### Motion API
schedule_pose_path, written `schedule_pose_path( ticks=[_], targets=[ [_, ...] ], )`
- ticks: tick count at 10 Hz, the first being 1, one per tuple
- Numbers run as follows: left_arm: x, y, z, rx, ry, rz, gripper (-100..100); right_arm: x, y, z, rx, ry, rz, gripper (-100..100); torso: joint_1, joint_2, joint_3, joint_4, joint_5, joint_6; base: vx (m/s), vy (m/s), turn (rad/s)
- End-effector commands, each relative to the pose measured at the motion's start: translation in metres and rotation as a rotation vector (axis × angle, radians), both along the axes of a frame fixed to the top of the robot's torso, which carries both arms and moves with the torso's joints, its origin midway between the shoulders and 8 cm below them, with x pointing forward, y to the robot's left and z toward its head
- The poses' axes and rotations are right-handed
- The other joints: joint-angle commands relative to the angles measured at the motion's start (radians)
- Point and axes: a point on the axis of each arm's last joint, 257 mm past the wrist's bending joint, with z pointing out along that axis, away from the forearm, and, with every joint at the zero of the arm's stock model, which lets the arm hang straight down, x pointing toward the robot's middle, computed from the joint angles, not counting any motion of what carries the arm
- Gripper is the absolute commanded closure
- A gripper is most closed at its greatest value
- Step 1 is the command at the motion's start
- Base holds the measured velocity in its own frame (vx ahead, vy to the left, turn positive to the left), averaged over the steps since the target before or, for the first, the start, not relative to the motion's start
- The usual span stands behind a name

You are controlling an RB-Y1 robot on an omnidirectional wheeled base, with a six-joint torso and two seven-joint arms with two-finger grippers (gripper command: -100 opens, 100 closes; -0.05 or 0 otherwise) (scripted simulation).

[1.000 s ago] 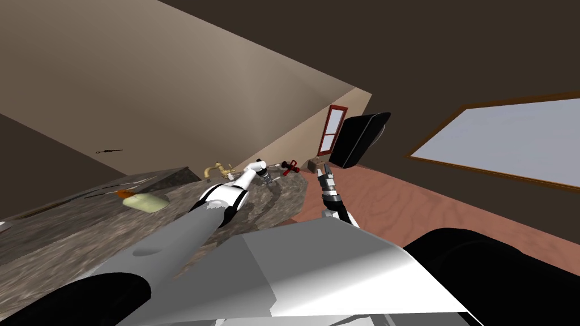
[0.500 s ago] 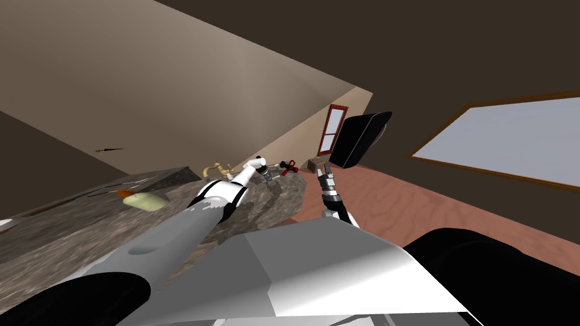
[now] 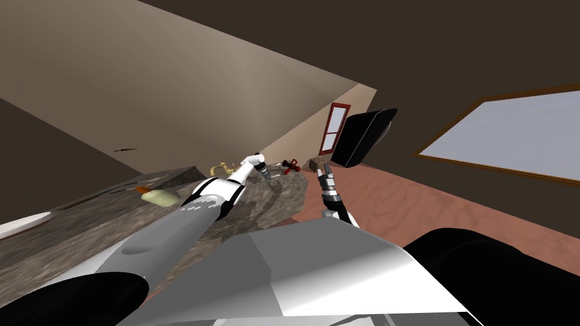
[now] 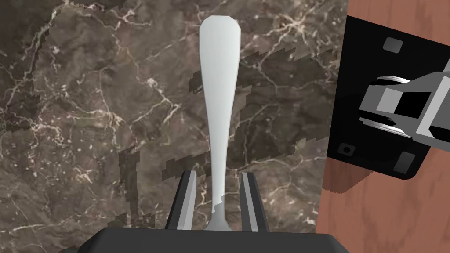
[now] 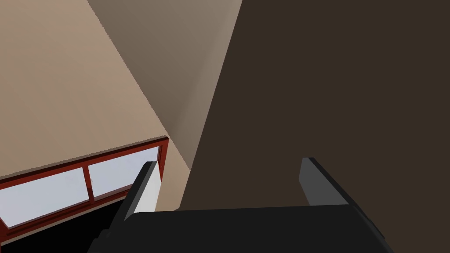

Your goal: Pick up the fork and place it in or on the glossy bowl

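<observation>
A plain light grey fork [image 4: 219, 88] lies along my left gripper [image 4: 218, 173], its handle pointing away from the hand over the dark marbled counter [image 4: 88, 110]. The two fingers stand close together at the fork's neck, shut on it; its tines are hidden behind the gripper body. In the head view the left gripper [image 3: 264, 172] hangs over the counter's far end, near the brass tap [image 3: 222, 168]. A white rounded rim [image 3: 22, 224], perhaps the bowl, peeks in on the counter at the far left. My right gripper [image 5: 229, 163] is open and holds nothing; it is raised past the counter's end [image 3: 324, 170].
A pale green object with an orange tip [image 3: 160, 197] lies on the counter between the white rim and my left arm. A red object [image 3: 290, 165] sits at the counter's far end. Beyond the counter edge are a wooden floor [image 4: 386, 211] and a black block [image 4: 351, 110].
My head camera has turned, so the counter things shifted right and more of the white rim came into view at the left. The left hand rose slightly with the fork.
</observation>
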Motion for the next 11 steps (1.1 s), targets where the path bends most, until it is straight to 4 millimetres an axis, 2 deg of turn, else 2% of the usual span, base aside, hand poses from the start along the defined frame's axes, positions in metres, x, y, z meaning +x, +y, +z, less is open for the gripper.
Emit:
schedule_pose_path(
  ticks=[1, 11],
  targets=[
    [-0.002, 0.001, 0.004, 0.003, 0.01, -0.001, 100, 0.0, 0.0, 0.0, 0.0, 0.0, 0.0, 0, 0.0, 0.0, 0.0, 0.0, 0.0, 0.0, -0.015, 0.195, 0.026],
    [0.002, 0.012, 0.032, -0.004, 0.006, 0.041, 100, 0.0, 0.0, 0.0, 0.0, 0.0, 0.0, 0, 0.007, -0.002, -0.001, 0.0, 0.003, -0.004, -0.027, 0.23, 0.038]
  ],
)
